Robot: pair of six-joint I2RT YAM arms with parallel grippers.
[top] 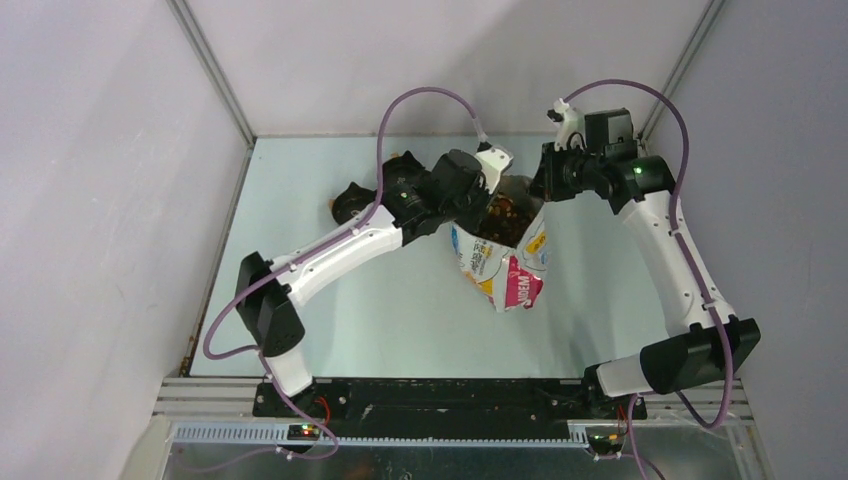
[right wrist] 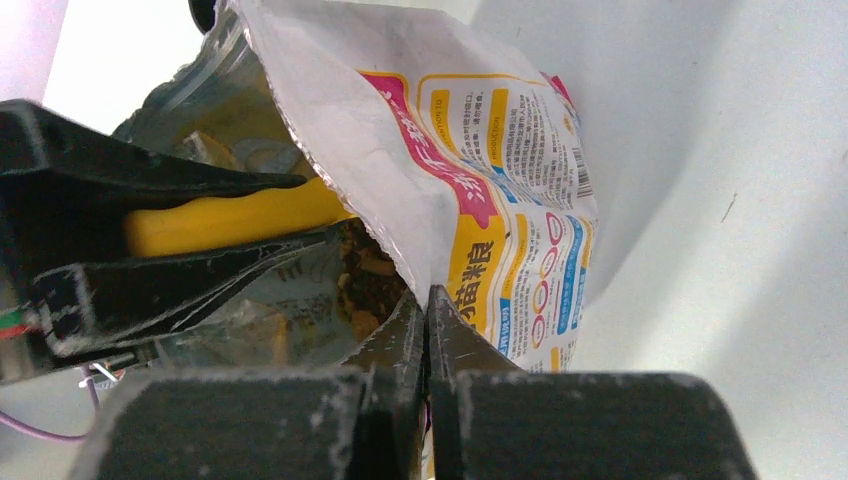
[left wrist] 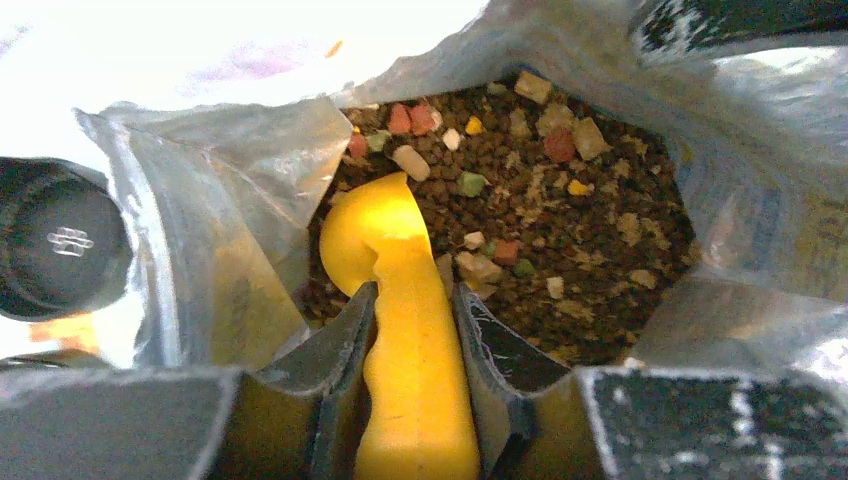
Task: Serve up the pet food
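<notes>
The printed bag stands open mid-table, its foil-lined mouth spread wide. Inside lies the pet food, brown kibble mixed with coloured bits, also seen from above as pet food. My left gripper reaches into the mouth, shut on the handle of a yellow-orange scoop; the scoop's bowl rests on the kibble near the left wall. My right gripper is shut on the bag's upper edge and holds it up. In the top view, the left gripper and right gripper meet at the bag's mouth.
A dark round object sits on the table behind the left forearm, partly hidden by the arm. Pale walls enclose the table on the left, back and right. Purple cables loop over both arms.
</notes>
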